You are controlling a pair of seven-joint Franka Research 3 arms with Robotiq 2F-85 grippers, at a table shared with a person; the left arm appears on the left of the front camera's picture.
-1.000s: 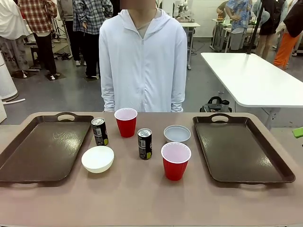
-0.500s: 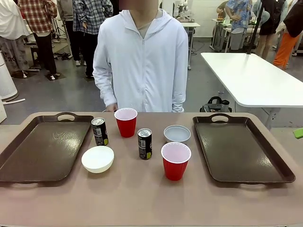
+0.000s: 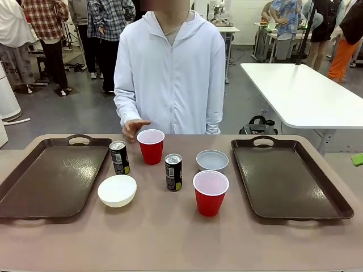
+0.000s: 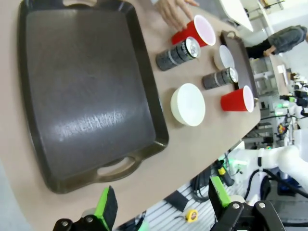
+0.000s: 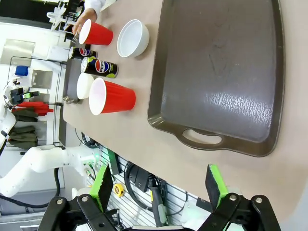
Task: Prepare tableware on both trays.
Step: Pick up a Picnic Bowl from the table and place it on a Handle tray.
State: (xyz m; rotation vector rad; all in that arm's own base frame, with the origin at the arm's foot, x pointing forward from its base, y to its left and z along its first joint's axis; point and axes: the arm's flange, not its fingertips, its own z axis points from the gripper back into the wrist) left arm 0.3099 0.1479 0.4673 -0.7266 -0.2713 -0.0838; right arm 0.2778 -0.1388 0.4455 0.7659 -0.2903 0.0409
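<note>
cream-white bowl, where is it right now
Front view: the cream-white bowl sits on the table just right of the left tray, a dark can just behind it.

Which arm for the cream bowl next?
Left. The cream-white bowl sits beside the left tray, and the left gripper hangs open by that tray; the right gripper hangs by the right tray.

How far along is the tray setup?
Done: nothing; left tray and right tray are bare. In hand: person's hand hovers by far red cup; left gripper and right gripper open, empty. Left: that cup, near red cup, left can, middle can, white bowl, grey-blue bowl, on the table.
</note>
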